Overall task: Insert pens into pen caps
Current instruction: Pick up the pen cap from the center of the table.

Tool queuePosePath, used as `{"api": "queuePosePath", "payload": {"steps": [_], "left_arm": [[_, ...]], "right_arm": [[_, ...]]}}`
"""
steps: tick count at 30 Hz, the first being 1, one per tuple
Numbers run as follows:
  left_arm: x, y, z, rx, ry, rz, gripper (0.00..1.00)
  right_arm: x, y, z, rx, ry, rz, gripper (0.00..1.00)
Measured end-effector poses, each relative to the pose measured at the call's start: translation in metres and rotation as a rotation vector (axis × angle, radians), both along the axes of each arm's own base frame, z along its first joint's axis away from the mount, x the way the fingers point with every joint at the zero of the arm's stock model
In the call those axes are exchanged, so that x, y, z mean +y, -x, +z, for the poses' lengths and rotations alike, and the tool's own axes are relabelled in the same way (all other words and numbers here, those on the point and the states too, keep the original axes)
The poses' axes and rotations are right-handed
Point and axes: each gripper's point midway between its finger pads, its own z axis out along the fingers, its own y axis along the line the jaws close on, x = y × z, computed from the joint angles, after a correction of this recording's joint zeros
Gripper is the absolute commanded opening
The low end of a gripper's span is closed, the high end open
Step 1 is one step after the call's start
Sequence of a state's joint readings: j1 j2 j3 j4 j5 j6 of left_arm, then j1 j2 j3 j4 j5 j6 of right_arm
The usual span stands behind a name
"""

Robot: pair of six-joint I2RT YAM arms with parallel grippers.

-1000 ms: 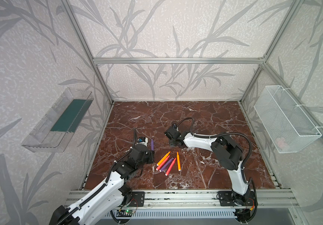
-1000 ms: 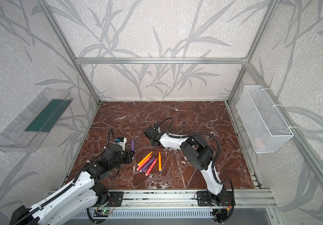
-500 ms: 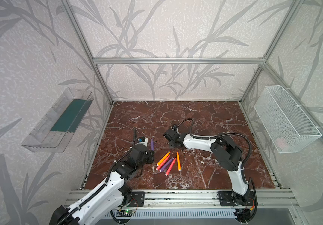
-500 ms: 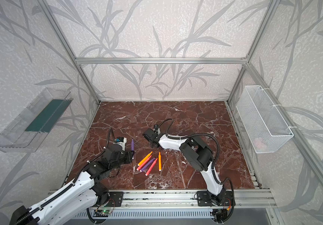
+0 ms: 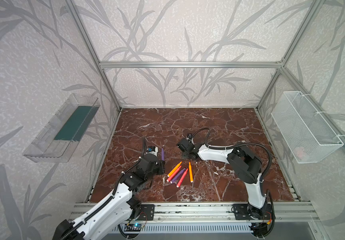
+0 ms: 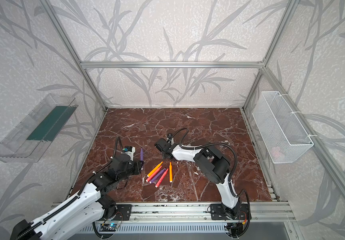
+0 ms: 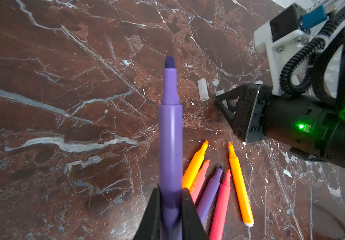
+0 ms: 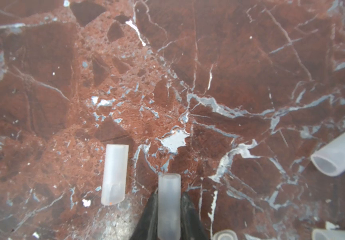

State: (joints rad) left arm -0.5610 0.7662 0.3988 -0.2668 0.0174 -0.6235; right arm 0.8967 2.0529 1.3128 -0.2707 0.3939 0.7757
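My left gripper (image 7: 170,199) is shut on a purple pen (image 7: 170,128), whose tip points away over the marble floor; the same purple pen (image 5: 162,154) stands tilted up in both top views. Several more pens (image 5: 178,172) lie fanned on the floor: orange (image 7: 195,166), pink (image 7: 200,178), purple (image 7: 211,191), red-pink (image 7: 221,203) and orange (image 7: 240,187). My right gripper (image 8: 169,205) is down at the floor, its jaws against both sides of a translucent pen cap (image 8: 169,193). Loose pen caps lie beside it (image 8: 115,174) and further off (image 8: 339,154).
A clear plastic bin (image 5: 63,128) hangs on the left wall and a white mesh basket (image 5: 304,128) on the right wall. The aluminium rail (image 5: 188,207) runs along the front edge. More caps (image 8: 224,235) lie near the right gripper.
The right gripper shifted slightly right, then narrowed its jaws onto the pen cap. The left arm and its purple pen have not moved.
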Motion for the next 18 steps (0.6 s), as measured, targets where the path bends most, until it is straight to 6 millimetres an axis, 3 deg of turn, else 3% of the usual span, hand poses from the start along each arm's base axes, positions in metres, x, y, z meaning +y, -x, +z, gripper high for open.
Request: {"api": "queuePosePath", "payload": {"steps": [7, 11, 18], "left_arm": [[-0.006, 0.002, -0.002, 0.005, 0.026, -0.028, 0.0], [-0.019, 0.006, -0.002, 0.016, 0.076, -0.087, 0.0], [-0.053, 0.01, 0.009, 0.018, 0.203, -0.219, 0.0]], "right_arm": [[-0.008, 0.006, 0.001, -0.007, -0.038, -0.017, 0.16], [-0.018, 0.014, 0.003, -0.012, -0.097, -0.023, 0.16], [-0.038, 0.013, 0.04, -0.104, -0.296, -0.059, 0.11]]}}
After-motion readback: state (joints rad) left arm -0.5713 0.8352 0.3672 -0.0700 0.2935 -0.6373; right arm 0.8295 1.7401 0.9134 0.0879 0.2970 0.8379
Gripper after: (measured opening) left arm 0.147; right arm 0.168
